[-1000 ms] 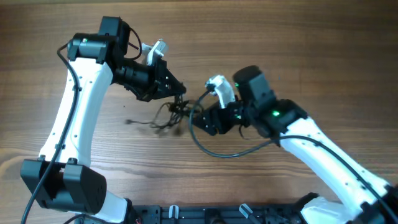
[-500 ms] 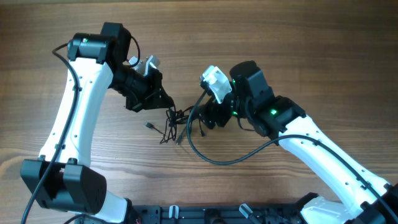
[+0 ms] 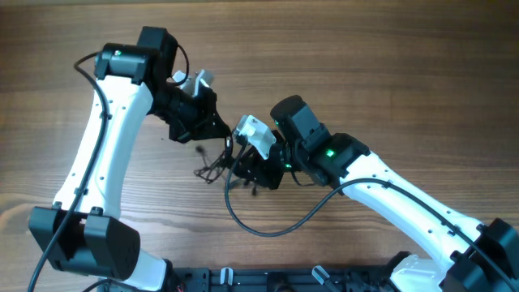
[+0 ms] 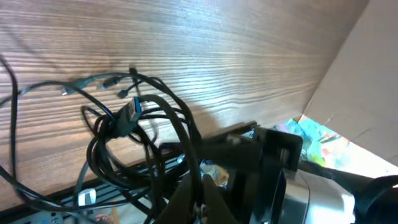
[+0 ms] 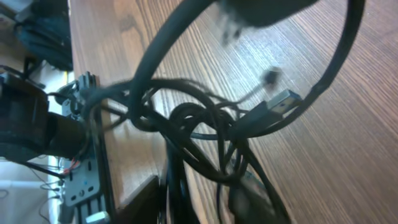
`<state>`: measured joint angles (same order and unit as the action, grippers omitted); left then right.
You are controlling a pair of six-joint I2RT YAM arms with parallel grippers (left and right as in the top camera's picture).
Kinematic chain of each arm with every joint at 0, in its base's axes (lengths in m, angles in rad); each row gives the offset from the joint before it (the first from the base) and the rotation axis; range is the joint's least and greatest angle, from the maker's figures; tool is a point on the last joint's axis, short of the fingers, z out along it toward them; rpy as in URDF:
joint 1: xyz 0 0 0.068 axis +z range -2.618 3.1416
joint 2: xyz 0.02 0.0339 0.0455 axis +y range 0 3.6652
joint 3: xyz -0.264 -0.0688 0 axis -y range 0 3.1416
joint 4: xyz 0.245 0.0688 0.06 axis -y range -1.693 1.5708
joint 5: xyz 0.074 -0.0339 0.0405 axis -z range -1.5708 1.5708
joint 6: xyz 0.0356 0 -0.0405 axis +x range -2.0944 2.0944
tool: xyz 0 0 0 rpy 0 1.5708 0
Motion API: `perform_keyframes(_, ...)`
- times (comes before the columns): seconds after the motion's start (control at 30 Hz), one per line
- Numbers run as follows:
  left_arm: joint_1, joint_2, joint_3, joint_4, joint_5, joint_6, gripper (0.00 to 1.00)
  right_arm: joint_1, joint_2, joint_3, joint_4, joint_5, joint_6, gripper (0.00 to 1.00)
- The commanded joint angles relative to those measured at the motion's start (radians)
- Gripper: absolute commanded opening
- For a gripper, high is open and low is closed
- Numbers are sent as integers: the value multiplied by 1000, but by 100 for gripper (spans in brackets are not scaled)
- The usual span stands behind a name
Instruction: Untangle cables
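Observation:
The cables are a small knot of thin black cords hanging between the two arms. My left gripper is above it, shut on strands that run up between its fingers. In the left wrist view the tangle hangs below with a silvery plug in it. My right gripper is at the knot's right side. In the right wrist view the knot and a plug fill the frame, and cords pass between the blurred fingers. Whether they press on the cords is unclear.
A thick black arm cable hangs in the air below the right gripper and arcs across the right wrist view. The right arm's wrist body is close to the right of the left gripper. A black rail lines the near table edge.
The right gripper has swung left and down onto the knot, its jaws narrowing. The knot has shifted a little under the left gripper, which stays shut on it.

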<state>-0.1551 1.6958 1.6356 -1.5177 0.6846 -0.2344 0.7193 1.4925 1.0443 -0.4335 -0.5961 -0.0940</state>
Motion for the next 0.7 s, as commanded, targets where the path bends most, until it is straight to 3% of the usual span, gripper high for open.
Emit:
perform_keyframes(0.0,7,-26,1,8,-5,-13,4,2,7,22,27,-50,87,4)
perform_keyframes(0.1,8,-26,1,14,-61,-14,4,1,-13,22,84,-87,177,4)
perform_keyframes(0.23,8,-26,1,61,-328,-225,4,-2,-195,24,109,65,364,4)
perform_keyframes(0.43,93,-26,1,111,-338,-253,4,-2,-489,24,-112,712,615,4)
perform_keyframes(0.53,115,-26,1,101,-334,-252,4,-2,-557,24,-166,995,700,4)
perform_keyframes(0.63,116,-26,1,101,-302,-244,4,-1,-550,24,-177,992,696,6)
perform_keyframes(0.67,116,-26,1,109,-151,-142,4,-1,-526,23,-174,871,697,9)
